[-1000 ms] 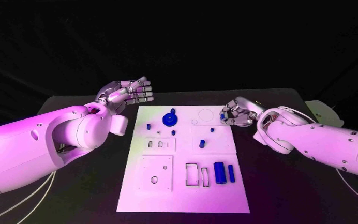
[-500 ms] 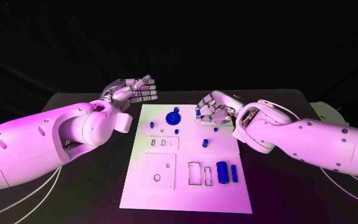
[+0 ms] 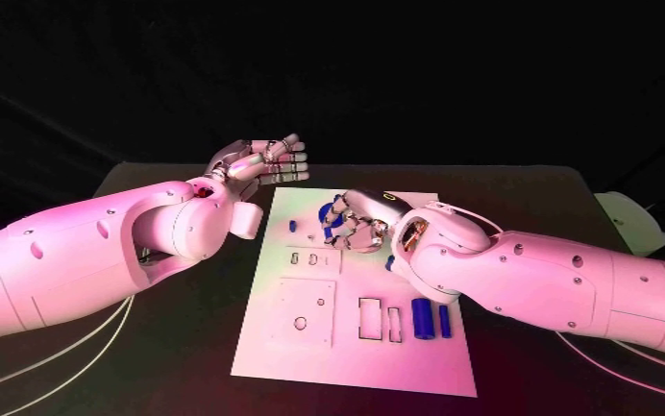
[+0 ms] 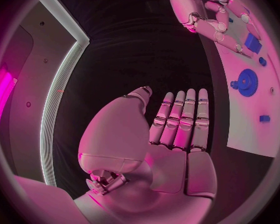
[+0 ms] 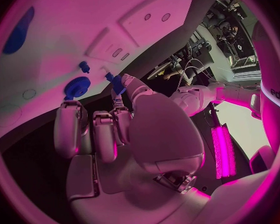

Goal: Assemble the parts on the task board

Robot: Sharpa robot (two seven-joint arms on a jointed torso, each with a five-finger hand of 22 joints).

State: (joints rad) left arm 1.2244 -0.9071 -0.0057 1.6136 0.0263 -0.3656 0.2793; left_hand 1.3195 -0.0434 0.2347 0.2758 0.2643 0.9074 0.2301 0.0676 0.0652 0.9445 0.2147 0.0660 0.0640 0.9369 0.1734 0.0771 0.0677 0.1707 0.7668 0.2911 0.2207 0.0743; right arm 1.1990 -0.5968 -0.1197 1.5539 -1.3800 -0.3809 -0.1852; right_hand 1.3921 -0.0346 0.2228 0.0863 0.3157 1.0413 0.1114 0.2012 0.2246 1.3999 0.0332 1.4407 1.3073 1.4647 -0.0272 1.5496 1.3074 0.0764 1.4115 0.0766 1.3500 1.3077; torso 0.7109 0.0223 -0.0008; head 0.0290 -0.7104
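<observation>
Right hand [image 3: 363, 224] now moved in over the white task board [image 3: 312, 339] beside the toothed blue gear [image 5: 76, 87], fingers curled, pinching a small blue peg [image 5: 117, 84], left hand [image 3: 263, 164] still raised off the board's far left corner, fingers straight and empty

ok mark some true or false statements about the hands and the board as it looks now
1. The right hand is over the task board. True.
2. The left hand holds a blue part. False: it holds nothing, its fingers straight, beside the board's far left corner.
3. A blue gear lies on the board. True.
4. The two blue cylinders near the board's right edge are in the right hand. False: they lie on the board, apart from that hand.
5. The right hand pinches a small blue part at its fingertips. True, as the right wrist view shows.
</observation>
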